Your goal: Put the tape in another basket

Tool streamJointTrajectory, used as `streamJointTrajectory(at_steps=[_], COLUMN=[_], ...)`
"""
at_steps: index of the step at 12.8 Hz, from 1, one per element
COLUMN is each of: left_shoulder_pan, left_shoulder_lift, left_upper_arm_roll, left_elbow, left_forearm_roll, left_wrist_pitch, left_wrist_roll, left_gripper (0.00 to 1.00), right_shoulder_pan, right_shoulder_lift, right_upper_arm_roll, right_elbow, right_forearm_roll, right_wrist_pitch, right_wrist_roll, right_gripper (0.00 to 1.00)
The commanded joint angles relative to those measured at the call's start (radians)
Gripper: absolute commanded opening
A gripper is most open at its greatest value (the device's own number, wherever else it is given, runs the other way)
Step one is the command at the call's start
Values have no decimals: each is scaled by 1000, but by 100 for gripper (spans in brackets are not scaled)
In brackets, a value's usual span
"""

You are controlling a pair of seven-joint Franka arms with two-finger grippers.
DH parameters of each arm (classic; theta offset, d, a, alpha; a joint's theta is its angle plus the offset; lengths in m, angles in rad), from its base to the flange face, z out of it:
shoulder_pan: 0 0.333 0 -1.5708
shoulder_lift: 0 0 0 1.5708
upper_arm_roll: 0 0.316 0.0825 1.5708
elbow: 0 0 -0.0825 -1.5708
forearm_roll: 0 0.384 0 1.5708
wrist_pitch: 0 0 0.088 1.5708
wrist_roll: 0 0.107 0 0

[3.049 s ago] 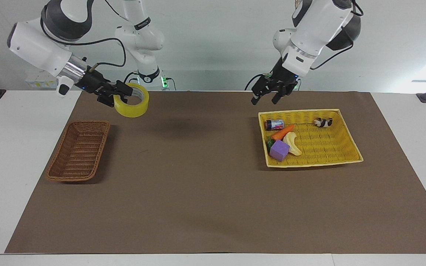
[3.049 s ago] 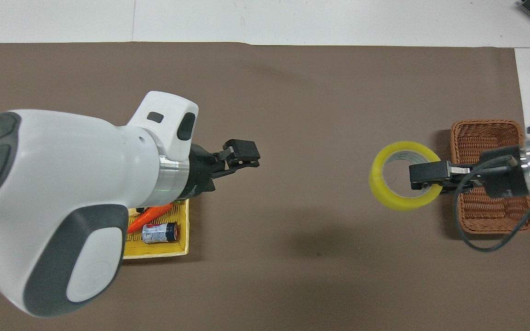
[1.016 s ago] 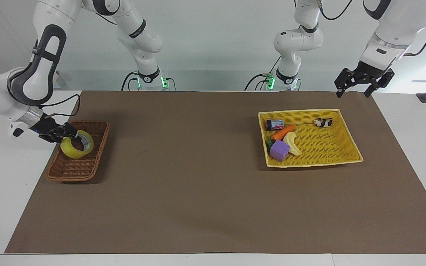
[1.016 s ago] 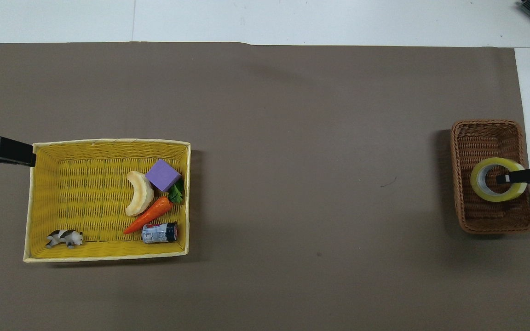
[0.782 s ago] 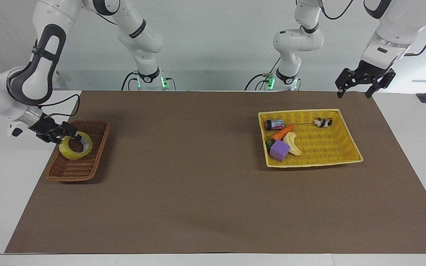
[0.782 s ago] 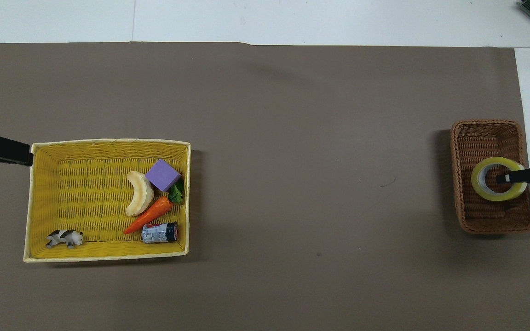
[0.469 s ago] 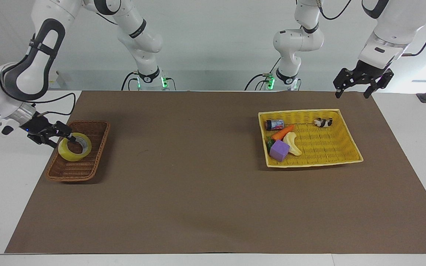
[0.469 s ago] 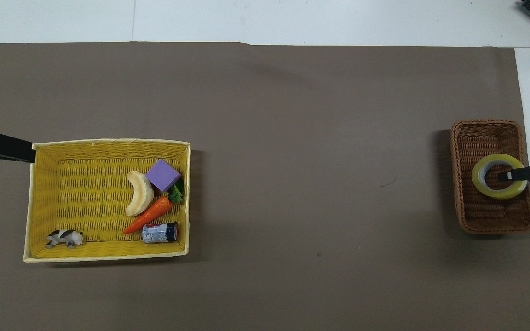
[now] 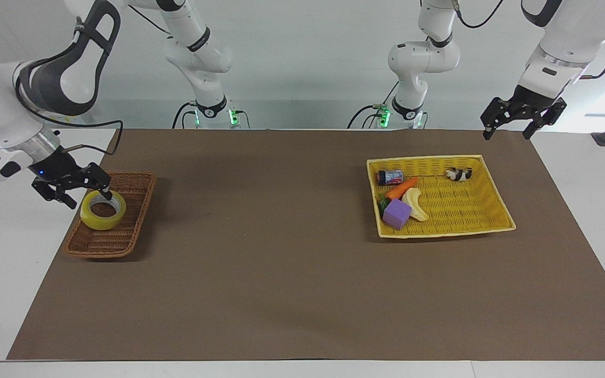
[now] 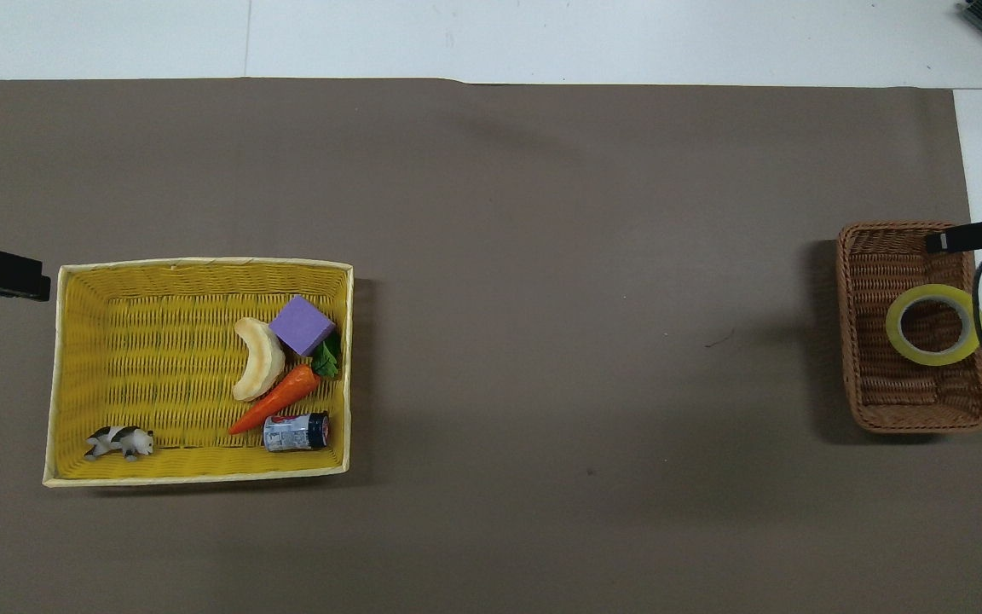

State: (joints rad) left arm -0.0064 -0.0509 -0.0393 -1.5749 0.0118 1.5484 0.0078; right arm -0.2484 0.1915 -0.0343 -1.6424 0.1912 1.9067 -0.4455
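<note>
And the release is made! The right gripper [image 9: 79,193], which a moment ago had one finger hooked through the ring, is now open with its fingers spread and nothing between them, hanging over the basket's [image 9: 135,216] edge at the right arm's end of the table. The tape [image 9: 103,210] has dropped out of the pinch and lies flat on its side in the basket, hole facing up, resting against the wall nearest the table's end. I'd call that the job essentially done: the roll is in its new home, and only the arm's retreat remains.

Over by the yellow tray [image 9: 491,210], the left gripper [image 9: 522,118] waits above the mat's corner, fingers spread wide and empty.

The tape itself is a wide, glossy ring of translucent yellow with a pale grey-white core; in the overhead view the brown weave shows through its open centre [image 10: 934,325].
</note>
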Motion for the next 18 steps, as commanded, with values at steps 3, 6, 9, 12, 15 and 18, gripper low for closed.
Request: streamJointTrajectory(at_steps=[3,6,9,12,15,18], left_shoulder_pan=[0,0,0,0,0,0], left_shoulder_lift=[9,9,9,9,9,9], left_upper_arm_roll=[-1,-1,-1,-1,-1,-1], left_elbow=[23,23,23,23,23,23], left_forearm_roll=[10,10,10,10,10,10], left_wrist_pitch=[-8,-8,-8,-8,-8,-8], left_wrist_roll=[0,0,0,0,0,0], left_gripper=[100,100,100,100,100,100], right_shoulder_pan=[144,216,259,259,285,349], right_shoulder_lift=[-81,-110,-159,-220,-279,-302], right_upper_arm_roll=[2,2,4,11,25,27], right_elbow=[-4,-7,-8,-2,-4,-1], right_forearm_roll=[-133,-150,-148,-148,-150,-194], right_wrist_pitch=[-17,-70,-129,-216,-291,-325], right_wrist_roll=[304,479,594,602,698,765], right_gripper=[100,100,100,100,100,100])
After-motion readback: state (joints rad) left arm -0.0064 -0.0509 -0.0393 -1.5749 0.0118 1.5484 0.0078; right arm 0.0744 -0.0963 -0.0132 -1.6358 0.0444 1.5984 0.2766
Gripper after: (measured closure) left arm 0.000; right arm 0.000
